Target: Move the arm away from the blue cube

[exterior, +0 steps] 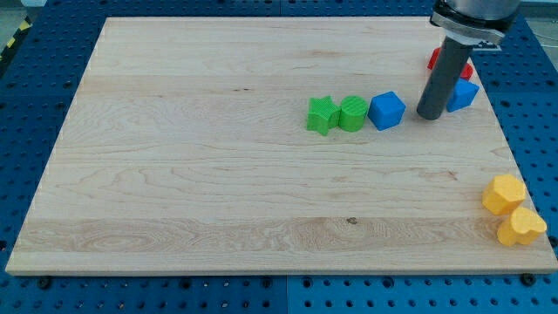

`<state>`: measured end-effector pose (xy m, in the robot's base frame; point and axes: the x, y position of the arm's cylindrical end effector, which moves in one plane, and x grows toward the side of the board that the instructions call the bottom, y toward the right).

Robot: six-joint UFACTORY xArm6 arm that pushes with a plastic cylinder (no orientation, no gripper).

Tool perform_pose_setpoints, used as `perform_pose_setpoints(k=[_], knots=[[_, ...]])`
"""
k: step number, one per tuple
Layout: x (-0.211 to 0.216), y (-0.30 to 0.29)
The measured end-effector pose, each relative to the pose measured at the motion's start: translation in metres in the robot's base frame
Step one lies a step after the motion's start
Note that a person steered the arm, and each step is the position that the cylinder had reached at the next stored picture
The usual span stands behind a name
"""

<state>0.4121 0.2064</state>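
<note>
The blue cube (386, 111) sits on the wooden board (218, 157) right of centre, at the right end of a row with a green round block (353, 114) and a green star-shaped block (323, 115). My tip (429, 116) rests on the board just to the view's right of the blue cube, a small gap apart. A second blue block (463, 94) lies right behind the rod on its right, partly hidden. A red block (436, 59) shows above it, mostly hidden by the rod.
Two yellow blocks (504, 194) (521, 227) lie near the board's lower right corner. The board's right edge runs close to the rod. A blue perforated table (35, 78) surrounds the board.
</note>
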Motion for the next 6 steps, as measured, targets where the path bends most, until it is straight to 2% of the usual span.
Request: perform_pose_setpoints(k=[6], knots=[[0.0027, 0.0139]])
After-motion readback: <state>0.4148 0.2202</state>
